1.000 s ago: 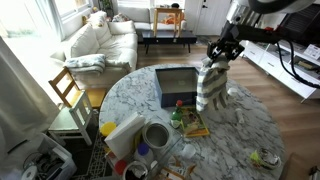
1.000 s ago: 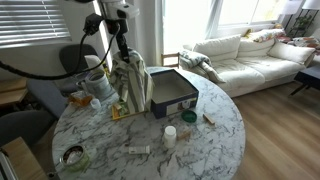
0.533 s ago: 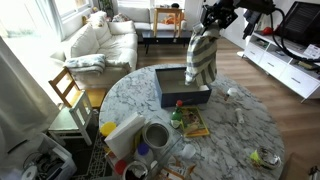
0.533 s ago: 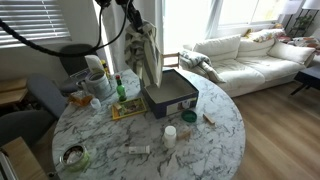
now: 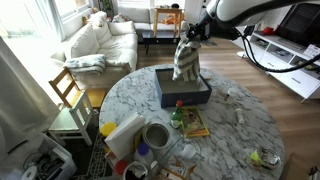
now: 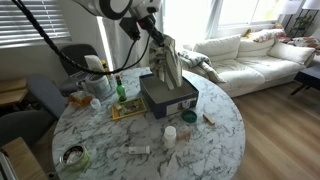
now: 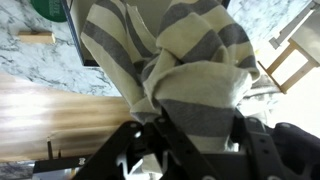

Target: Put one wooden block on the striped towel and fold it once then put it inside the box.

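My gripper (image 5: 190, 35) is shut on the top of the striped towel (image 5: 185, 60), which hangs bunched in grey and cream stripes. In both exterior views the towel dangles over the open blue-grey box (image 5: 182, 88), its lower end reaching into the box (image 6: 167, 92). The gripper shows in an exterior view (image 6: 158, 38) above the towel (image 6: 167, 68). In the wrist view the towel (image 7: 180, 70) fills the middle of the frame, pinched between my dark fingers (image 7: 120, 150). Any wooden block inside the towel is hidden.
The round marble table (image 5: 240, 125) holds a book (image 5: 190, 122), a bowl (image 5: 156, 134), bottles (image 6: 118, 92), a small cup (image 6: 170, 134) and scattered small items. A wooden chair (image 5: 68, 88) and sofas (image 6: 250, 55) stand around the table.
My gripper has carried the hanging towel from beside the box up and across, and it has now come down so the towel hangs over the box.
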`<state>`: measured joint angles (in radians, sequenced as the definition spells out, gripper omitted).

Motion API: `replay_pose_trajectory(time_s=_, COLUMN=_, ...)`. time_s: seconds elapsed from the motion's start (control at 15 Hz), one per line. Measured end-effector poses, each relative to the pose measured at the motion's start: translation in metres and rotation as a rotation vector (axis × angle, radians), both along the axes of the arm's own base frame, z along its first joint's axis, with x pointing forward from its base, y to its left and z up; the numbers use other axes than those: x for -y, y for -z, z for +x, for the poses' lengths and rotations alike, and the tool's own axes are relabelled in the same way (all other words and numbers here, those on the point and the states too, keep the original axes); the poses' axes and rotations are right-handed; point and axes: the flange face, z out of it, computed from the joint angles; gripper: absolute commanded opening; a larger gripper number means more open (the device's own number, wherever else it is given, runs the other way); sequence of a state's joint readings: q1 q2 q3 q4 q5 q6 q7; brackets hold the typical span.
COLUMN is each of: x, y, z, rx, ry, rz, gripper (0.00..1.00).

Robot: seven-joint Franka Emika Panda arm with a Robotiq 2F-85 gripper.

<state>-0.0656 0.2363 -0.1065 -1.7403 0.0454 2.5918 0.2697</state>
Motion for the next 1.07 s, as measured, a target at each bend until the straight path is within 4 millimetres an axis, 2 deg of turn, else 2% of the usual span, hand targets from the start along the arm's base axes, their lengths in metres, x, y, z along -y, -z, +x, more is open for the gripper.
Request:
replay_pose_trajectory(time_s=0.27, x=0.012, y=0.069, z=0.017, rx=-0.052, ry=0.023, rz=0.012, gripper=0.27)
replay_pose_trajectory(time_s=0.47, x=0.017, y=0.112, z=0.022, rx=-0.105, ry=0.032, rz=0.030, gripper=0.27)
replay_pose_trajectory(time_s=1.07, x=0.029, y=0.204, z=0.020, rx=-0.212, ry=0.054, rz=0.045, gripper=0.27)
